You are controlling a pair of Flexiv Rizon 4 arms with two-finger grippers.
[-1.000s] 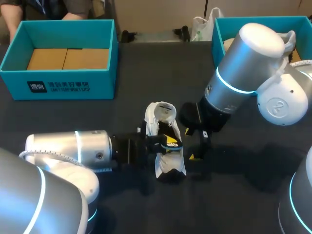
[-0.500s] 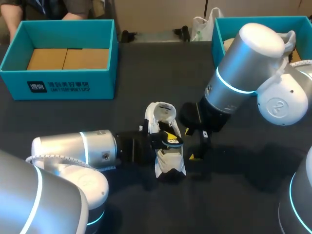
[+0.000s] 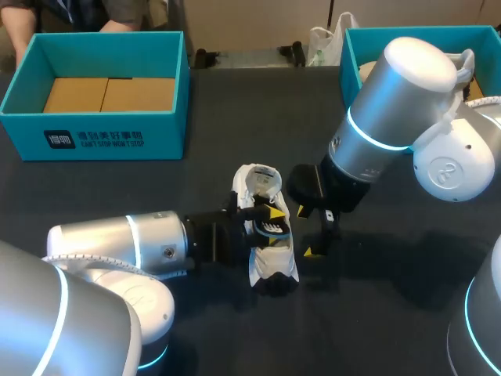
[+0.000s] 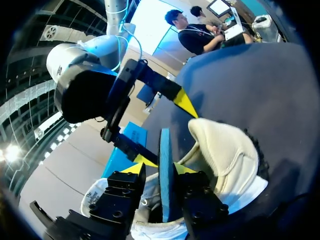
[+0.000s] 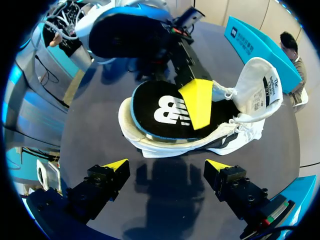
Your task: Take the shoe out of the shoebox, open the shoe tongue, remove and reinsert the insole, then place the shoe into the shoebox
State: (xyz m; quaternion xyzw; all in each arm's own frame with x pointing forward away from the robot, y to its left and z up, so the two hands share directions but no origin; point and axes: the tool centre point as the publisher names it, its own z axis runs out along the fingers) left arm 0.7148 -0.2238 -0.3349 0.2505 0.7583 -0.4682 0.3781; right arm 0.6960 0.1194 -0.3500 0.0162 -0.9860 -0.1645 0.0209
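Sneaker (image 3: 274, 262) at centre, with a teal shoebox (image 3: 164, 133) well behind, to its left.
Left gripper (image 4: 159, 167) pinches the insole (image 4: 165, 150); right gripper (image 5: 167, 165), fingers spread, hangs beside. Sneaker's length runs front-to-back — tongue end farthest.

The shoe (image 3: 270, 260), a white trainer with black patches, sits in the middle of the dark table with its heel toward the robot and its white tongue (image 3: 261, 178) folded up and forward, well clear of the opening. The insole (image 5: 165, 112), black on top with a white logo and a blue edge, sits partway out of that opening, tilted. The shoebox (image 3: 168, 117), teal and lidless with a brown cardboard floor, stands well apart at the table's far left corner.
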